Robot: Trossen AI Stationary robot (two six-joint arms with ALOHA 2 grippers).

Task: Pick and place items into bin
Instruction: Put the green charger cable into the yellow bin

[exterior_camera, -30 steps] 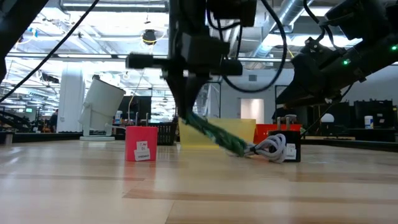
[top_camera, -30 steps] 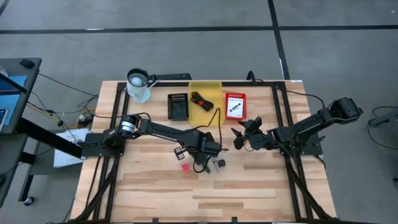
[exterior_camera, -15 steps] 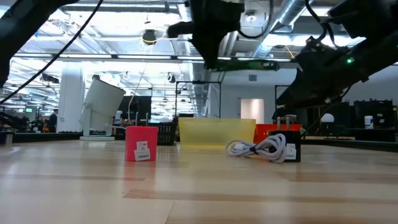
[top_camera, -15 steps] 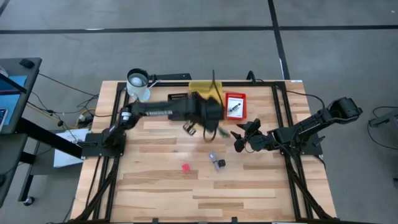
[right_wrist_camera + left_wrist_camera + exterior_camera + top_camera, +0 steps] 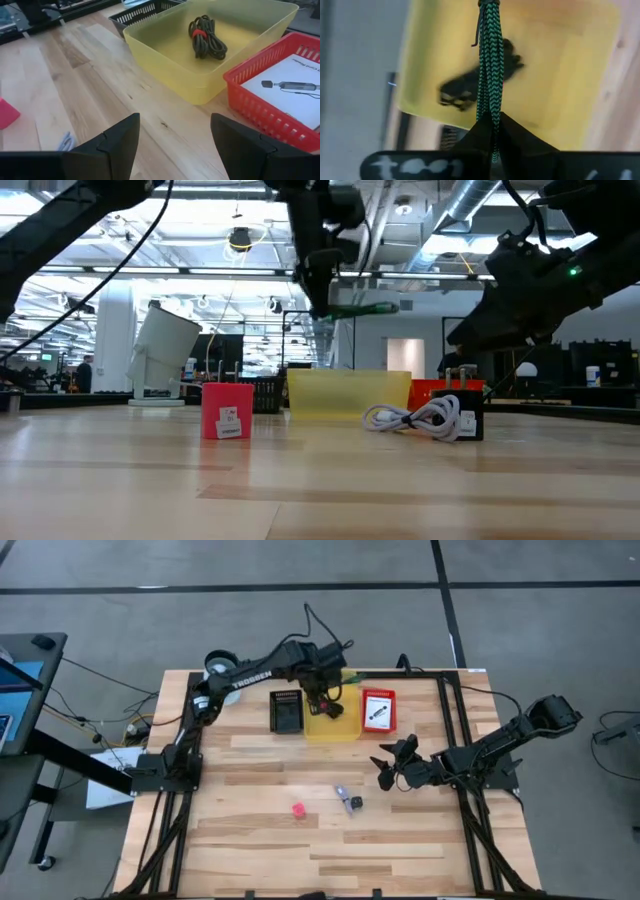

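A row of containers is set along the table's (image 5: 250, 840) far edge: a basket (image 5: 286, 711) left, a bin (image 5: 337, 724) in the middle, a second basket (image 5: 378, 710) right. A coiled cable (image 5: 206, 37) lies in the bin. A small cube (image 5: 298, 809) sits left of a plug piece (image 5: 350, 802), nearer.

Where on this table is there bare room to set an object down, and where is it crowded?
Free: the near wooden strip of the table in front of the pink cube, and the left side beside the left arm's base. Crowded: the far edge, where white cup, black basket, yellow bin and red basket line up.
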